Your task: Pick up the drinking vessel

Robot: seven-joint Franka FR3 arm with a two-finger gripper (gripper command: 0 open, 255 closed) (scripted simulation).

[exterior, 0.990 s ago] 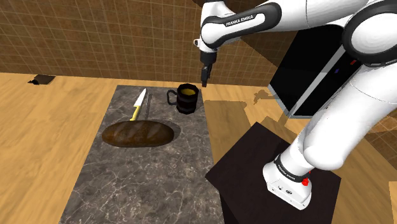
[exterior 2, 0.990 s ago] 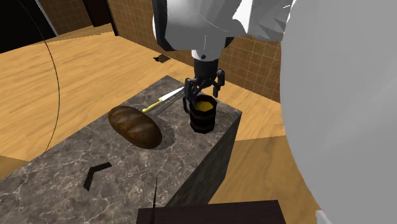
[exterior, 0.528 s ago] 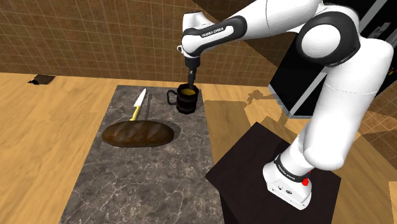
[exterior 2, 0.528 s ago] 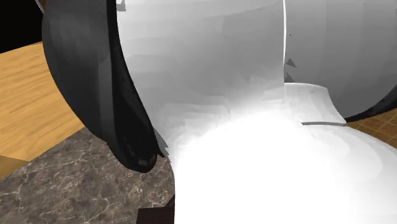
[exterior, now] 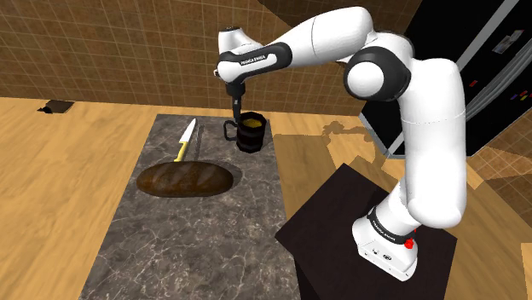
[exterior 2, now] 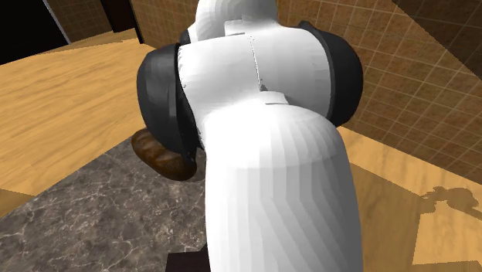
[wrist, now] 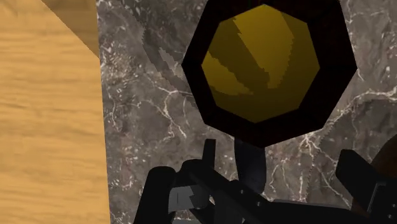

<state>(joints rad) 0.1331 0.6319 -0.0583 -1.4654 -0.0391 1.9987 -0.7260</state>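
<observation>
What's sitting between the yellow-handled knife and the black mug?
Nothing. In the shoulder view, only bare marble counter lies between the knife and the mug.

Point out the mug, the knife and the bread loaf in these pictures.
mug (exterior: 252, 139): shoulder view, on its dark side wall.
knife (exterior: 186, 140): shoulder view, lower blade near the yellow handle.
bread loaf (exterior: 185, 180): shoulder view, middle of its brown crust.

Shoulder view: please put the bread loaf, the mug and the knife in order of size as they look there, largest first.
1. Bread loaf: clearly the largest.
2. Black mug: second by area.
3. Knife: it looks longer than the mug is wide, but it is very thin, so these two are close.
</observation>
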